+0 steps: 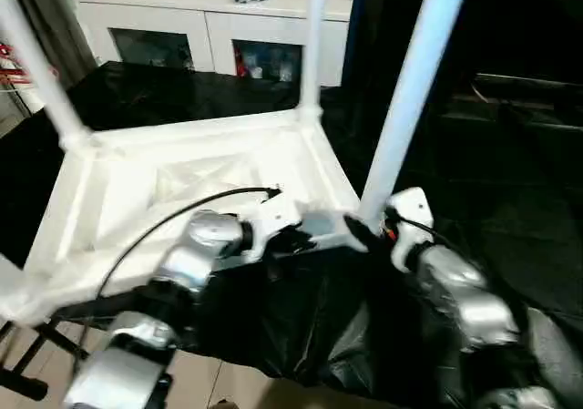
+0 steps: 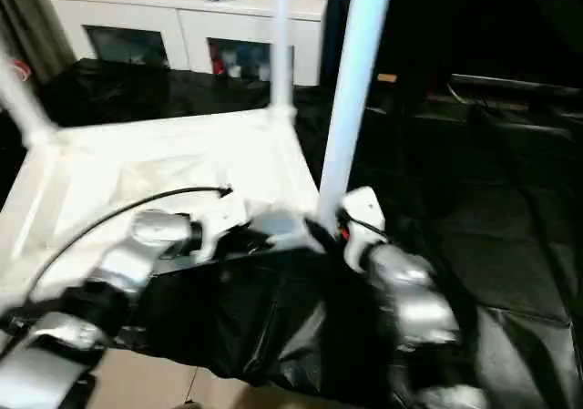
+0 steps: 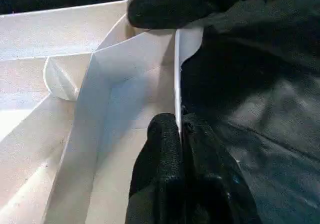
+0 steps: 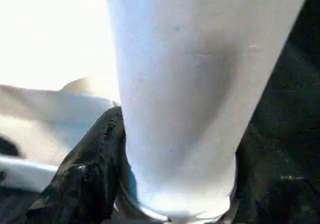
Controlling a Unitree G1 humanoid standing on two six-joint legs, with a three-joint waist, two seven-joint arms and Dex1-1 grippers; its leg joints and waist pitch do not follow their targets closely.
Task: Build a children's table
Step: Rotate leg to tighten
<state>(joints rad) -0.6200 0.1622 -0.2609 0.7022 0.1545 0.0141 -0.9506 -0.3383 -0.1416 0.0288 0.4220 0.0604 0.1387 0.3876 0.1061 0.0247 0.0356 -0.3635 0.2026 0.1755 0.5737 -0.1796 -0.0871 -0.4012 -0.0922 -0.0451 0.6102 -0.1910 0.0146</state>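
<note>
I have the table top (image 1: 191,199) upside down on the black-draped counter (image 1: 510,218), four legs standing in its corner sockets: far-left leg (image 1: 36,63), far leg (image 1: 314,40), near-right leg (image 1: 414,90), near-left leg partly out of view; my left end effector (image 3: 181,134) is clamped together on the top's thin near rim, beside that near-right corner; my right end effector (image 4: 175,184) is wrapped around the base of the near-right leg, fingers on both sides; risk as I judge it: leg not fully seated, so pushing off-axis could tip it or jam the socket; the pinch on the rim could slip and the top slide on the cover; white cabinet (image 1: 219,26) stands behind, well apart; the left arm's cable (image 1: 182,213) arcs over the top.
</note>
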